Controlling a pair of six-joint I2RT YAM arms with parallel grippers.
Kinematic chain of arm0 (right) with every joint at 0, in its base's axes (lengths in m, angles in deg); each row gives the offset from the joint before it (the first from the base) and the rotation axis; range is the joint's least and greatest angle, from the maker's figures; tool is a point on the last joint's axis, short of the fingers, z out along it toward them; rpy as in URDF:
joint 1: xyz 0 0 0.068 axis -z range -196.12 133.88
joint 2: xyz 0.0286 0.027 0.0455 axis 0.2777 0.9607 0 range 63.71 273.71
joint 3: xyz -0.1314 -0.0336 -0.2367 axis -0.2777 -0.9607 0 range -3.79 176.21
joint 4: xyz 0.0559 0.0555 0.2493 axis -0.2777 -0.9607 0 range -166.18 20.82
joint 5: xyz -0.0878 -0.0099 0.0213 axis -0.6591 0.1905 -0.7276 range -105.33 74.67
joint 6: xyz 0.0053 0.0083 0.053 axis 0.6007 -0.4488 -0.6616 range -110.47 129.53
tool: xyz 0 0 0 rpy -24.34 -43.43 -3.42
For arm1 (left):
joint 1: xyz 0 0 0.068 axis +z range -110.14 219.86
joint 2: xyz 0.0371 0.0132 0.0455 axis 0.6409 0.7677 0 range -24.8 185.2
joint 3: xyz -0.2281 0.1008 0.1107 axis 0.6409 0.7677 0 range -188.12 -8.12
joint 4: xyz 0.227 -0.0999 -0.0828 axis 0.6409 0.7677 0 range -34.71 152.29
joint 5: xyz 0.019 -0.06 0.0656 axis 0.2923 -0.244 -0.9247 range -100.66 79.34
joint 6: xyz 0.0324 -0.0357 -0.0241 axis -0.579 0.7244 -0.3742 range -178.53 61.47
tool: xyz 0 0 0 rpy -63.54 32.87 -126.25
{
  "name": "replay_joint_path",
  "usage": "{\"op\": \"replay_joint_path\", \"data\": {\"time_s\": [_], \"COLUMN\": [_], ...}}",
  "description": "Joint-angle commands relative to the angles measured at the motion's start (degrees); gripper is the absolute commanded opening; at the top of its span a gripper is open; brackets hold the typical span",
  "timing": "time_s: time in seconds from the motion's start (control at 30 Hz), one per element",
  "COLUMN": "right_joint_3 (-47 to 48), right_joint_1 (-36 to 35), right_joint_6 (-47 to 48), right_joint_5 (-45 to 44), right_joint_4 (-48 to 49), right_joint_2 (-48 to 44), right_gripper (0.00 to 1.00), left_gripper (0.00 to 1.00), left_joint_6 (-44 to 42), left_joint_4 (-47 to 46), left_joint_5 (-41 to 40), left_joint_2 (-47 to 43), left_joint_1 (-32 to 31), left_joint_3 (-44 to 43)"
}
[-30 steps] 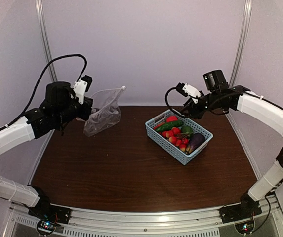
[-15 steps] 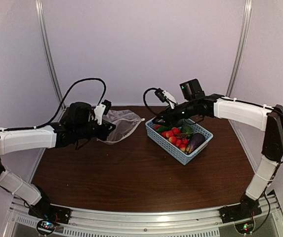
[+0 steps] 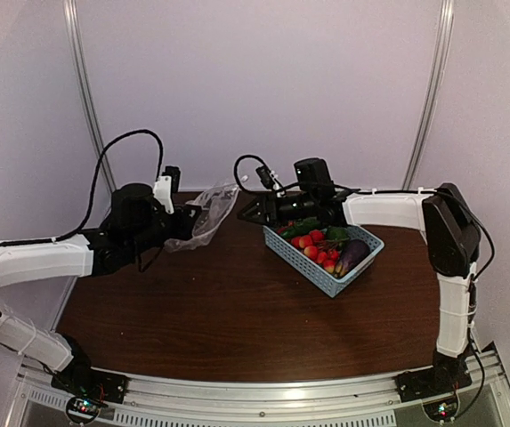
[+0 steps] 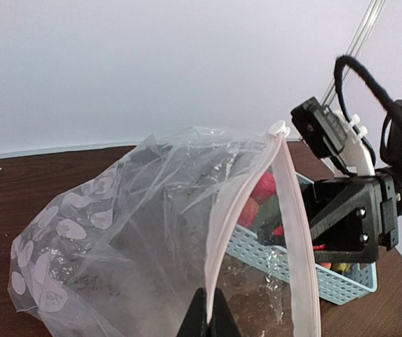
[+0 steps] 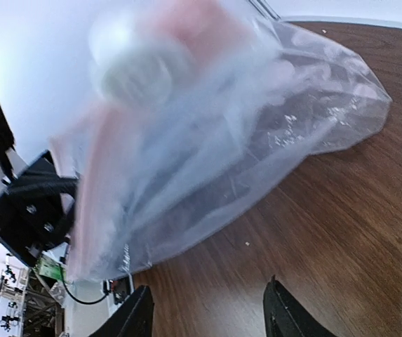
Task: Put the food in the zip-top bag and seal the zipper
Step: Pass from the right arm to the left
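Dark wood-grain table (image 3: 237,311) fills the enclosure floor, with pale walls behind it.

**Left arm.** The left gripper (image 4: 205,319) reaches toward the rear left of the table. Its jaws are closed on the zipper (image 4: 222,232), pinching one of the two pale pink strips low down. The zip-top bag (image 4: 116,232) hangs from this grip. Its spotted clear film bulges away to the left in the wrist view. The two zipper strips meet at a small white end piece (image 4: 279,128) at the top and spread apart below it, so the mouth stands open. In the top view the bag (image 3: 208,212) sits at the rear centre-left, between the two grippers.

**Right arm.** The right gripper (image 3: 250,212) extends leftward past the basket and points at the bag. Its fingers (image 5: 136,312) stand wide apart, with bare tabletop visible between them and nothing held. The bag lies just ahead of them; contact cannot be determined.

**Food.** All the food (image 3: 321,247) lies in a light blue slotted basket (image 3: 312,267) at the rear right. It includes red pieces, a green cucumber (image 3: 303,227), a green pepper (image 3: 336,234) and a dark eggplant (image 3: 352,255).
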Motion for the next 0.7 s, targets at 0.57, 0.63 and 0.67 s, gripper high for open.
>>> {"op": "replay_joint_path", "data": {"time_s": [0.57,0.63,0.67], "right_joint_3": [-2.8,-2.3,-1.9], "right_joint_1": [-1.4,-1.8,-1.8], "right_joint_6": [-12.3,-10.6,-9.6], "right_joint_5": [-5.4,-6.1,-6.6], "right_joint_4": [4.5,3.1,2.3], "right_joint_2": [-0.5,-0.1,-0.2], "right_gripper": [0.30,0.14,0.06], "left_gripper": [0.00,0.00,0.00], "left_joint_6": [5.1,4.0,3.3], "left_joint_4": [-13.6,-13.6,-13.5], "left_joint_5": [-8.4,-8.3,-7.9], "left_joint_2": [1.7,2.2,2.5], "left_joint_1": [-6.0,-7.0,-7.4], "left_joint_3": [6.8,6.8,6.6]}}
